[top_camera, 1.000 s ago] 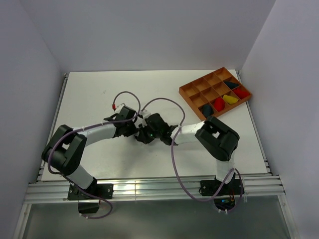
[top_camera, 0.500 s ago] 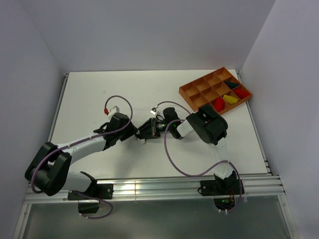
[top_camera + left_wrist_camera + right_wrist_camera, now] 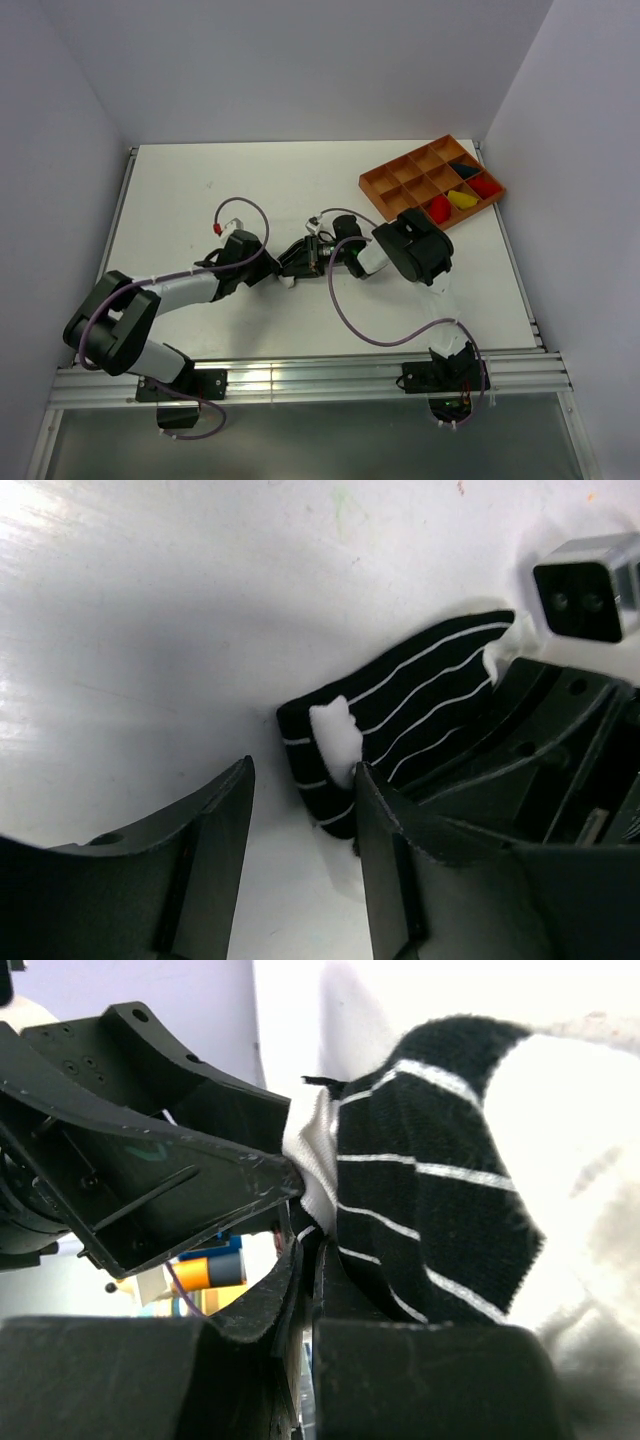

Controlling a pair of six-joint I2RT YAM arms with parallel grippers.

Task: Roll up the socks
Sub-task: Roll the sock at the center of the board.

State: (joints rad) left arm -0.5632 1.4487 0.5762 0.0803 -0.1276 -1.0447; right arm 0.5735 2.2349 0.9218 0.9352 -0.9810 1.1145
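Mid-table, the black-and-white striped fabric sock (image 3: 420, 705) lies on the white tabletop (image 3: 150, 630), right gripper (image 3: 308, 1260) pinched tight on its edge, left gripper (image 3: 303, 770) with jaws apart and empty, the sock at its 1 o'clock. It's soft, light and floppy, so I'd pinch through a doubled edge or the roll will sag. Farther off at 2 o'clock sits the orange compartment tray (image 3: 393, 175).

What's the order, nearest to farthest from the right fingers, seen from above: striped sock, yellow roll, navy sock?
1. Striped sock: pinched in the right fingers, mid-table.
2. Yellow roll: in the tray, far right.
3. Navy sock: same tray, just behind the roll.
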